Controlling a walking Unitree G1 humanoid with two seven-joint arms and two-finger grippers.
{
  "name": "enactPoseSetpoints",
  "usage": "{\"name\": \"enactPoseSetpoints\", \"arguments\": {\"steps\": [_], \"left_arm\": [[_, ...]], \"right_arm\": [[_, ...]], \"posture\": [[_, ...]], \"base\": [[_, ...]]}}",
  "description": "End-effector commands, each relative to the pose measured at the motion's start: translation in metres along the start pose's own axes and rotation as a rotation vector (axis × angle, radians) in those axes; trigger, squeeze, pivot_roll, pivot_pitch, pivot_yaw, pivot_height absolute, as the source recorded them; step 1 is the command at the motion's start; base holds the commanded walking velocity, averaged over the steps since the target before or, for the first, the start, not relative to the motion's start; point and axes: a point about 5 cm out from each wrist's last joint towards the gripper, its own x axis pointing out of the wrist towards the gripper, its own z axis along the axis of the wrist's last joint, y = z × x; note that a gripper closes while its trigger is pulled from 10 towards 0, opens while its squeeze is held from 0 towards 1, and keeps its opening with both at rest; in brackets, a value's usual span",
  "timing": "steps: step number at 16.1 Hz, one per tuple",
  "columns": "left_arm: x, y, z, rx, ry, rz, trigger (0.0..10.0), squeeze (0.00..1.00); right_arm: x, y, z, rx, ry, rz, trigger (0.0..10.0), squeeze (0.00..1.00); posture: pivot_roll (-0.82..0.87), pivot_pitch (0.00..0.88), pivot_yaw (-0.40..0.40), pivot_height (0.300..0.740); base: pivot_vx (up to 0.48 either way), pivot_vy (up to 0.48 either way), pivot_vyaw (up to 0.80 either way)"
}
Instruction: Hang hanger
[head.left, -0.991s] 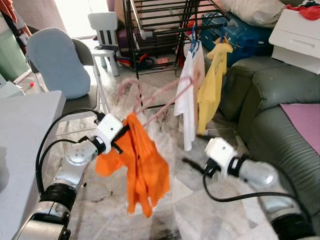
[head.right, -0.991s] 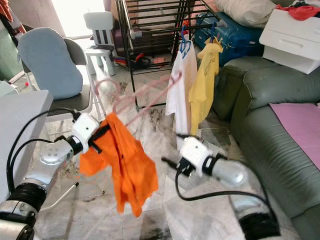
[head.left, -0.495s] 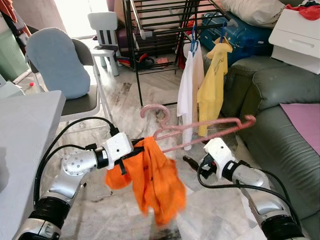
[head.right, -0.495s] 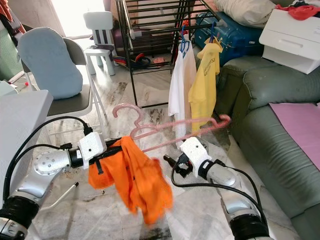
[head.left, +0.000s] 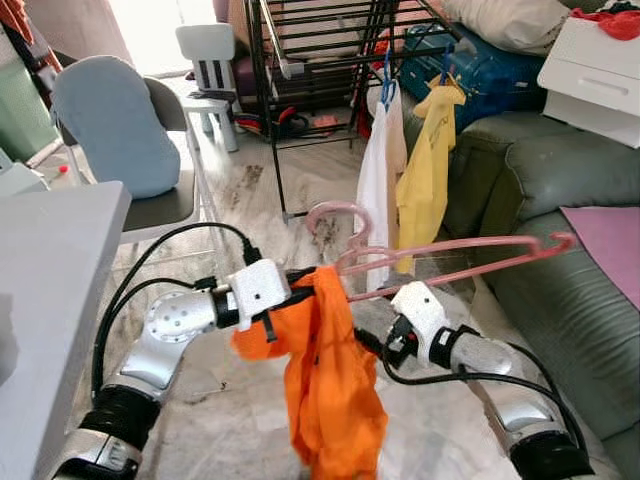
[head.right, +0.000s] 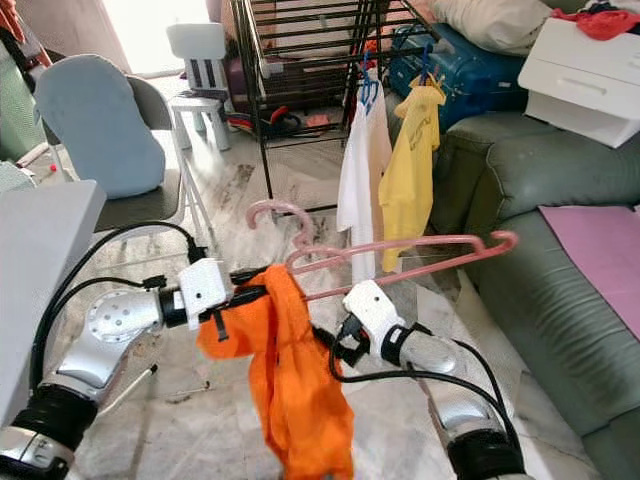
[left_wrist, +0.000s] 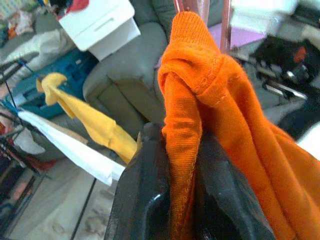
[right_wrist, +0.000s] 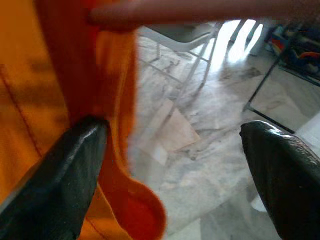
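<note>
Basically, the left gripper (head.left: 300, 285) was clamped tight on a bunched fold of the orange shirt (head.left: 330, 385), fabric squeezed between its two black fingers (left_wrist: 145, 200) in the left wrist view, which kept the garment and the pink hanger (head.left: 450, 255) threaded through it up off the floor. The hanger sat near the middle of the left eye view, hook (head.left: 335, 215) toward 12 o'clock, its long bar running out toward 3 o'clock, most of it bare; the shirt hung bunched at the hook end, toward 6 o'clock, so it looked only partly on. The right gripper (right_wrist: 175, 165) had its jaws spread wide, one finger (right_wrist: 55, 175) touching or just beside the orange cloth, the other well clear, holding nothing; probably placed there, at 3 o'clock of the shirt and under the bar, to take cloth or steady the hanger. The drying rack (head.left: 300, 60) stood at 12 o'clock, well apart, with a white garment (head.left: 378, 200) and a yellow shirt (head.left: 425, 175) already hung on it; likely the destination. Hanging not yet done. Grey chair (head.left: 125, 130) at 10 o'clock, green sofa (head.left: 540, 200) at 3 o'clock.
</note>
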Motion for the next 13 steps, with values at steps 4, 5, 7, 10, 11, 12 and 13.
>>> {"name": "enactPoseSetpoints", "arguments": {"steps": [4, 5, 7, 10, 11, 12, 13], "left_arm": [[0.011, 0.013, 0.024, 0.057, -0.087, 0.026, 0.0, 0.0], [0.011, 0.013, 0.026, 0.059, -0.093, 0.027, 0.0, 0.0], [0.015, 0.015, 0.039, 0.065, -0.139, 0.03, 0.0, 0.0], [0.017, 0.025, 0.067, 0.033, -0.244, 0.072, 0.0, 0.0], [0.016, 0.029, 0.075, 0.028, -0.27, 0.085, 0.0, 0.0], [0.015, 0.032, 0.086, 0.037, -0.296, 0.079, 0.0, 0.0], [0.013, 0.035, 0.094, 0.028, -0.317, 0.082, 0.0, 0.0]], "right_arm": [[-0.001, 0.006, 0.001, 0.001, 0.003, 0.067, 10.0, 0.0], [-0.001, 0.007, 0.001, 0.001, 0.003, 0.07, 10.0, 0.0], [-0.001, 0.006, -0.002, 0.005, 0.023, 0.055, 10.0, 0.0], [-0.002, -0.004, -0.022, 0.047, 0.154, -0.042, 10.0, 0.0], [-0.005, -0.006, -0.028, 0.061, 0.185, -0.054, 10.0, 0.0], [-0.009, -0.008, -0.034, 0.09, 0.208, -0.075, 8.7, 0.0], [-0.016, -0.012, -0.043, 0.098, 0.25, -0.104, 1.6, 0.0]], "posture": [[-0.14, 0.0, 0.073, 0.74], [-0.14, 0.0, 0.074, 0.74], [-0.14, 0.0, 0.072, 0.74], [-0.14, 0.0, 0.066, 0.74], [-0.14, 0.0, 0.064, 0.74], [-0.14, 0.0, 0.063, 0.74], [-0.14, 0.0, 0.06, 0.74]], "base": [[0.0, 0.0, 0.0], [0.0, 0.0, 0.0], [0.0, 0.0, 0.0], [0.0, 0.0, 0.0], [0.0, 0.0, 0.0], [0.0, 0.0, 0.0], [0.0, 0.0, 0.0]]}}
